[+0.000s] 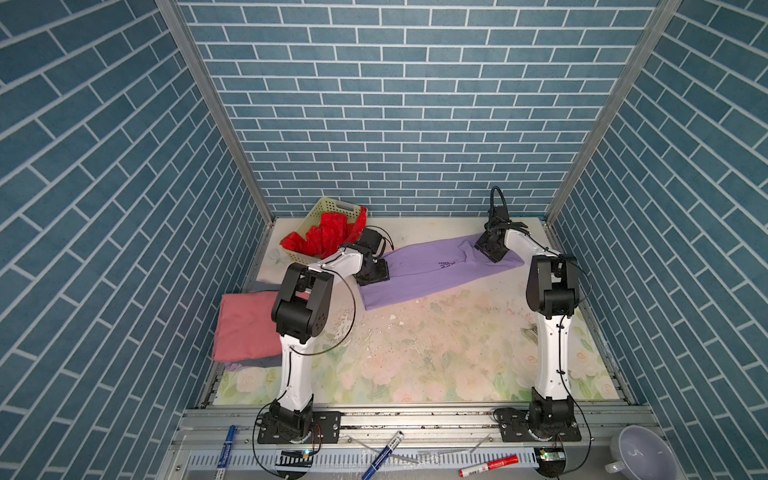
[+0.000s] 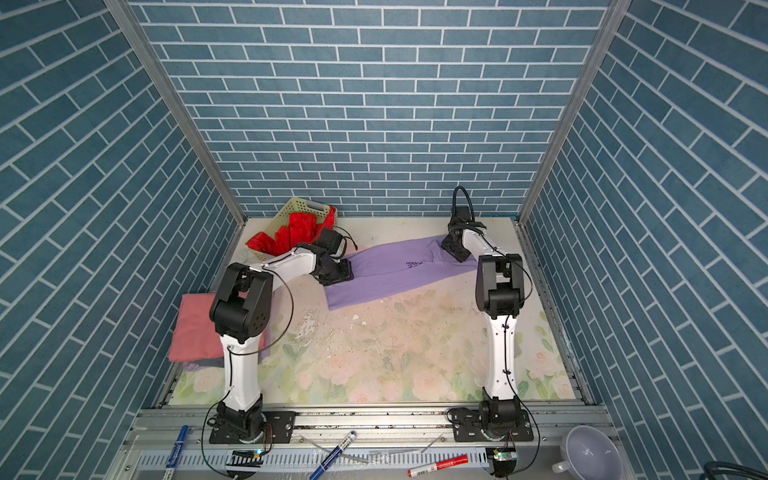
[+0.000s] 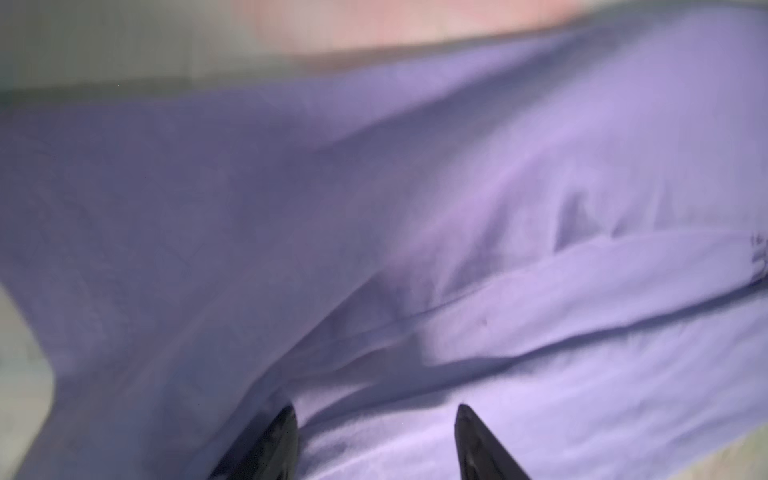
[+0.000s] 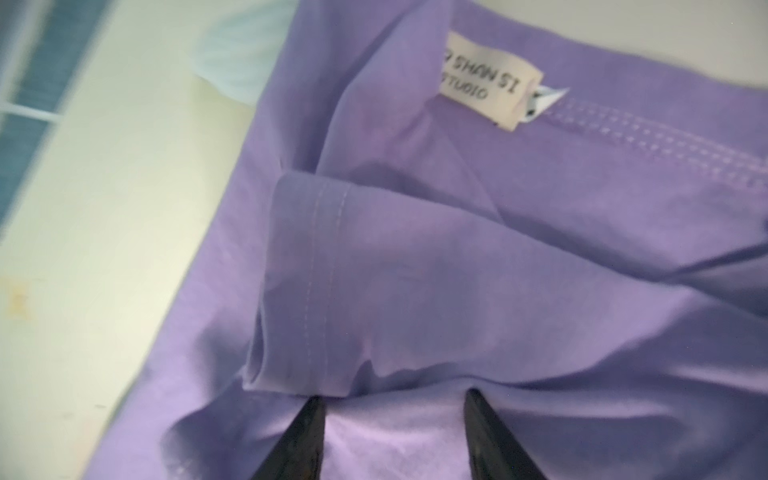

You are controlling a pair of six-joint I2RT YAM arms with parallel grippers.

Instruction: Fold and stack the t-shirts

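Two pincers stand half-spread, only flat cloth between their tips: the left gripper (image 3: 374,415) over the left end of the lilac t-shirt (image 1: 415,274), the right gripper (image 4: 394,399) at its collar end, close to the right edge of the table (image 1: 436,353), whose near half lies open. From above, the wrists hide the fingertips, and the left wrist view is blurred. The shirt's long axis runs near-left to far-right.

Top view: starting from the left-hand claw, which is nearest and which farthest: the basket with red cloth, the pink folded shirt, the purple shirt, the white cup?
1. purple t-shirt, directly under the left gripper.
2. basket, just behind it, toward the back left.
3. pink folded t-shirt, at the table's left edge, nearer the front.
4. white cup, off the table at the front right corner.
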